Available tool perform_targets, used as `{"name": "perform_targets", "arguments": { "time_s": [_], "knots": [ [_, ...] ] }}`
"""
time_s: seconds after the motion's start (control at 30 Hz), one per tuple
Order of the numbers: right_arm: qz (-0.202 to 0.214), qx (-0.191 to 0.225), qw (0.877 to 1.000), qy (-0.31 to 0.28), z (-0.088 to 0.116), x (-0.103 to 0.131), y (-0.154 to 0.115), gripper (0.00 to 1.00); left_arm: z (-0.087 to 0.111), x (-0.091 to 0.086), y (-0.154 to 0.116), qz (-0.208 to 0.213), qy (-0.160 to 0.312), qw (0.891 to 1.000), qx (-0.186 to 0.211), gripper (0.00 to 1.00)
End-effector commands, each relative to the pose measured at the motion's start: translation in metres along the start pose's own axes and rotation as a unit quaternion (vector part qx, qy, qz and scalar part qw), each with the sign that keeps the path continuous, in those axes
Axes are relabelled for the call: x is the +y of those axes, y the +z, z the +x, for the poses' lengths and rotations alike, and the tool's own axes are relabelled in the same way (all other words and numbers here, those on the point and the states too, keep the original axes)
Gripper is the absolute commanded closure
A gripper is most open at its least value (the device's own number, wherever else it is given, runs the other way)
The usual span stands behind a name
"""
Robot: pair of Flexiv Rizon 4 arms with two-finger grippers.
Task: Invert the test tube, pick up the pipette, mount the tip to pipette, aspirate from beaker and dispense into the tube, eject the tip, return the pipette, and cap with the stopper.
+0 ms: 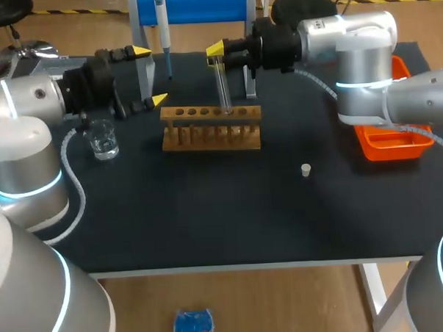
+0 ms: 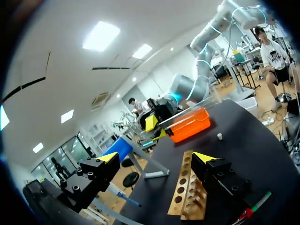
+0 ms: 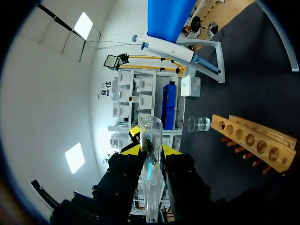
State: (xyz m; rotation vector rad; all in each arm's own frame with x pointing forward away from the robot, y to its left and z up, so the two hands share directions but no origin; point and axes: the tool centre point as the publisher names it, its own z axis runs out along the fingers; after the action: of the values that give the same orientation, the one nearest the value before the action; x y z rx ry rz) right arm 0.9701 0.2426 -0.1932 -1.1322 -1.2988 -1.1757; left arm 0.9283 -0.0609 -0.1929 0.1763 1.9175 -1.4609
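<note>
Your right gripper (image 1: 216,52) is clamped on the tube (image 1: 222,89), which is held level well above the rack. Your left gripper (image 1: 150,75) gapes wide and empty just left of the rack. The beaker (image 1: 103,139) sits farther left, and the stopper (image 1: 305,170) lies to the rack's right.

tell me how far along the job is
Nothing looks finished. In hand: the right gripper is shut on the test tube above the rack. Remaining: the pipette hangs on its stand, the stopper lies on the table, the left gripper is open.
</note>
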Motion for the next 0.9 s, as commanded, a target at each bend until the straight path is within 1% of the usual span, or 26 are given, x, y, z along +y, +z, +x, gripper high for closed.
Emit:
{"name": "perform_targets", "arguments": {
  "time_s": [0.03,0.13,0.17,0.23,0.33,0.37,0.43,0.5,0.57,0.6,0.67,0.8,0.87,0.9],
  "knots": [
    [0.0,-0.001,1.0,0.0,0.001,0.0,-0.001,1.0,0.009,-0.007,0.006,0.08,0.101,0.991,-0.021,0.0],
    [0.0,-0.001,1.0,0.0,0.001,0.0,-0.001,1.0,0.017,-0.011,0.013,0.073,0.169,0.983,-0.003,0.0],
    [0.0,-0.001,1.0,0.0,0.001,0.0,-0.001,1.0,0.02,-0.013,0.017,0.06,0.196,0.979,0.009,0.0],
    [0.0,-0.001,1.0,0.0,0.001,0.0,-0.001,1.0,0.027,-0.016,0.023,0.038,0.231,0.972,0.023,0.0],
    [0.0,-0.001,1.0,0.0,0.001,0.0,-0.001,1.0,0.029,-0.019,0.026,0.034,0.271,0.962,0.02,0.0],
    [0.0,-0.001,1.0,0.0,0.001,0.0,-0.001,1.0,0.03,-0.02,0.028,0.02,0.29,0.957,0.022,0.0],
    [0.0,-0.001,1.0,0.0,0.001,0.0,-0.001,1.0,0.031,-0.024,0.03,0.026,0.307,0.951,0.007,0.0],
    [0.0,-0.001,1.0,0.0,0.001,0.0,-0.001,1.0,0.032,-0.027,0.031,0.013,0.328,0.945,0.005,0.0],
    [0.0,-0.001,1.0,0.0,0.001,0.0,-0.001,1.0,0.034,-0.03,0.035,0.019,0.346,0.938,-0.003,0.0],
    [0.0,-0.001,1.0,0.0,0.001,0.0,-0.001,1.0,0.036,-0.032,0.038,0.019,0.355,0.935,-0.001,0.0],
    [0.0,-0.001,1.0,0.0,0.001,0.0,-0.001,1.0,0.039,-0.033,0.043,0.036,0.366,0.93,-0.005,0.0],
    [0.0,-0.001,1.0,0.0,0.001,0.0,-0.001,1.0,0.045,-0.035,0.051,0.064,0.38,0.923,-0.006,0.0],
    [0.0,-0.001,1.0,0.0,0.001,0.0,-0.001,1.0,0.046,-0.036,0.054,0.075,0.384,0.92,0.0,0.0],
    [0.0,-0.001,1.0,0.0,0.001,0.0,-0.001,1.0,0.046,-0.036,0.054,0.076,0.376,0.923,-0.009,0.0]
  ]
}}
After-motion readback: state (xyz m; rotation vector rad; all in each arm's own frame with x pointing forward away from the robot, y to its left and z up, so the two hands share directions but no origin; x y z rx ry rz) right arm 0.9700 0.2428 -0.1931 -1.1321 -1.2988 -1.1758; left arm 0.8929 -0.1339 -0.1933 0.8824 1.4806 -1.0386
